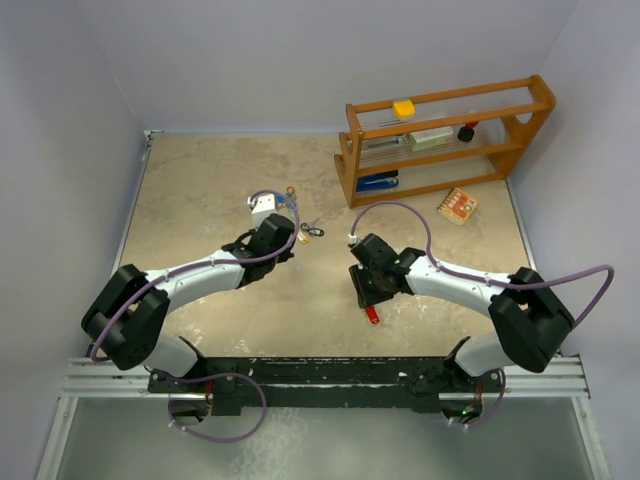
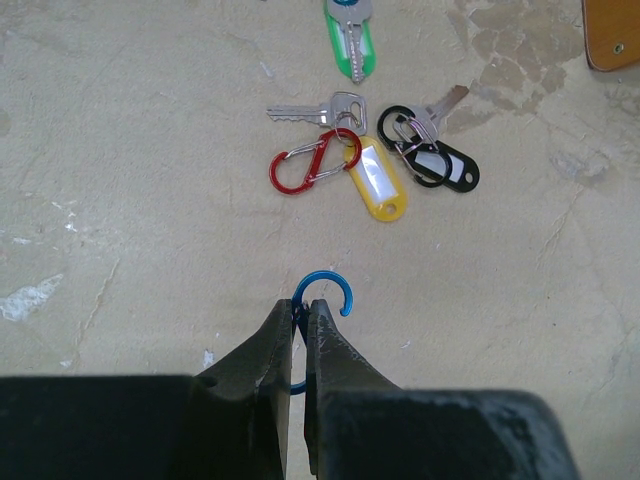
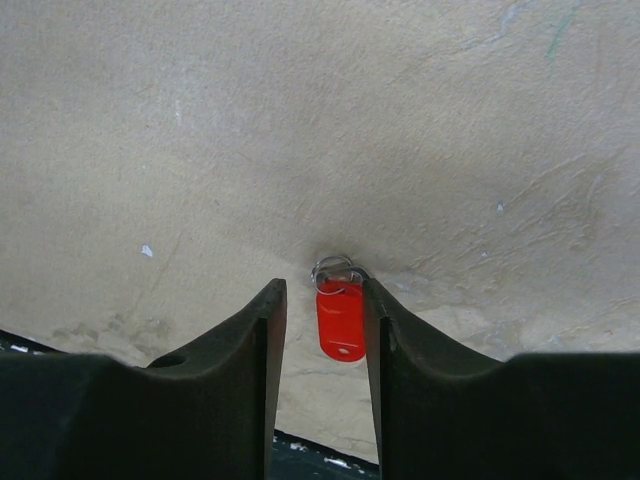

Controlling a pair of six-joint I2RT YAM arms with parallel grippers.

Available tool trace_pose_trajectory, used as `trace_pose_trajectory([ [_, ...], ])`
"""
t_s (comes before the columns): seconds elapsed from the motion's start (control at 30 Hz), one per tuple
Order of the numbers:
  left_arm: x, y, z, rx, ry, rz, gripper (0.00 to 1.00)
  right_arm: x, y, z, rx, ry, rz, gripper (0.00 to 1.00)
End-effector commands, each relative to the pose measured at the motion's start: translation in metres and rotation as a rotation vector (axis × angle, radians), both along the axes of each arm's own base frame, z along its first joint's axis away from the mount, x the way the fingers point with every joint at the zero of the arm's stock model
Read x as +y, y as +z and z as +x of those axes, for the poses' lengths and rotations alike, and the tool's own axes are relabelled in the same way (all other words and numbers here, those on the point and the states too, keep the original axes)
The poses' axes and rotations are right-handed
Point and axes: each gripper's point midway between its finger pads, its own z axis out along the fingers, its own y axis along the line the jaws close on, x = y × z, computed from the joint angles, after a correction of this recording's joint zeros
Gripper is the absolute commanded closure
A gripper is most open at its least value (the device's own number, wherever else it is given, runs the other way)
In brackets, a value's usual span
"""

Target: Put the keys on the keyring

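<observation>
Down at the left fingertips, the left gripper [image 2: 302,308] is clamped tight on a blue clip [image 2: 325,275]. The clip's upper hook and a bit of its lower curve show; the middle vanishes between the dark fingers [image 2: 340,360].

Ahead on the table [image 2: 150,200] lie the keys. A green-tagged key [image 2: 351,40] is cut off by the top edge. A silver key [image 2: 310,112] is hooked with a red clip [image 2: 298,172] and a yellow tag [image 2: 377,180]. Just beside them a black tag [image 2: 445,165] and a black clip [image 2: 400,125] overlap a third key [image 2: 445,100], which is largely in view. A wooden corner [image 2: 610,35] pokes in at the far right.

Over to the right gripper [image 3: 322,287]: its jaws stand apart and grip nothing. A red tag [image 3: 341,320] lies between them, close against the right finger. A small ring [image 3: 333,270] sits at the tag's far end, but no key blade can be made out there.

From above, the left arm [image 1: 190,275] reaches low and forward toward the table's middle. The right arm [image 1: 450,278] bends inward with its wrist tipped down over the red tag. A wooden rack [image 1: 445,140] stands at the far right, well apart from both.
</observation>
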Motion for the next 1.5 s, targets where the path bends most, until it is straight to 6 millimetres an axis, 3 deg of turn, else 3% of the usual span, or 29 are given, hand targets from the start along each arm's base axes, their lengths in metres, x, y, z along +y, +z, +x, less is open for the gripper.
trace_pose_trajectory([
  [0.0, -0.001, 0.011, 0.007, -0.038, -0.001, -0.016, 1.00, -0.001, 0.010, 0.003, -0.014, -0.013, -0.020, 0.60],
  [0.27, -0.001, 0.010, 0.007, -0.035, -0.004, -0.015, 1.00, -0.011, 0.007, -0.004, -0.003, -0.043, -0.037, 0.53],
  [0.87, -0.003, 0.007, 0.008, -0.028, -0.011, -0.019, 1.00, -0.030, -0.013, -0.036, 0.087, -0.078, -0.056, 0.51],
  [1.2, -0.004, 0.003, 0.008, -0.022, -0.012, -0.020, 1.00, -0.025, -0.024, -0.045, 0.110, -0.035, -0.096, 0.55],
  [1.37, -0.003, 0.002, 0.007, -0.020, -0.011, -0.016, 1.00, -0.026, -0.033, -0.041, 0.101, -0.035, -0.138, 0.67],
  [1.47, -0.002, 0.002, 0.007, -0.021, -0.008, -0.016, 1.00, -0.025, -0.033, -0.034, 0.077, -0.038, -0.148, 0.69],
])
